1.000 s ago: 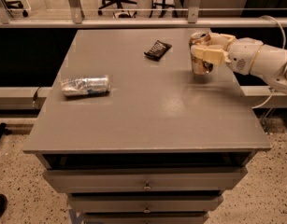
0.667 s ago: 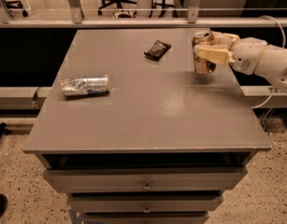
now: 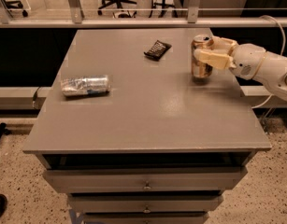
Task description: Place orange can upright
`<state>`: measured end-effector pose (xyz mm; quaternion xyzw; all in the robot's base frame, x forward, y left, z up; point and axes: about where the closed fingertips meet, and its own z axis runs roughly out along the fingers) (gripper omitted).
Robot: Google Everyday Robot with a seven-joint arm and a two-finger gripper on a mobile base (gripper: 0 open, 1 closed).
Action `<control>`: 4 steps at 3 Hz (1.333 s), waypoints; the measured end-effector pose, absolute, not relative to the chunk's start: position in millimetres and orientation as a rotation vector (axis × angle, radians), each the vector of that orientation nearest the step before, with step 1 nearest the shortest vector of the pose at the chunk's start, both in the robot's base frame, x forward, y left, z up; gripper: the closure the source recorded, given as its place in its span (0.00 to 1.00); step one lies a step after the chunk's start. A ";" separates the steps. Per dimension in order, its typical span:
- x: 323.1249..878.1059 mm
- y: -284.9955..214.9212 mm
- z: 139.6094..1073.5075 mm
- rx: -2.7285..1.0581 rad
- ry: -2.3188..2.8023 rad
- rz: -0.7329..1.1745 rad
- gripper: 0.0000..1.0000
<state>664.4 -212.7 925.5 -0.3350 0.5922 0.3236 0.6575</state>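
A glossy white arm (image 3: 269, 69) of rounded segments, ringed by a thin tan band, carries a pale tan end effector (image 3: 204, 51) over the table's (image 3: 133, 120) far right, with a white cable (image 3: 277, 26) behind.

— Where does everything sit on your table (image 3: 147, 125)?

— I have the orange can (image 3: 200, 72) standing upright at the right rear. The gripper (image 3: 204, 50) comes in from the right edge and closes around it, one finger in front, one behind. A flat packet (image 3: 157, 49) lies left of that, slightly further back. A second can (image 3: 85, 85) lies on its side at the left, well apart.

— Underneath?

— Drawers (image 3: 145, 181), stacked below the top.
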 end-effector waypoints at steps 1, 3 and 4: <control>664.2 -207.2 917.7 -0.779 1.311 0.783 0.82; 660.8 -203.0 905.1 -0.865 1.265 0.829 0.35; 654.7 -206.9 904.3 -0.892 1.261 0.827 0.12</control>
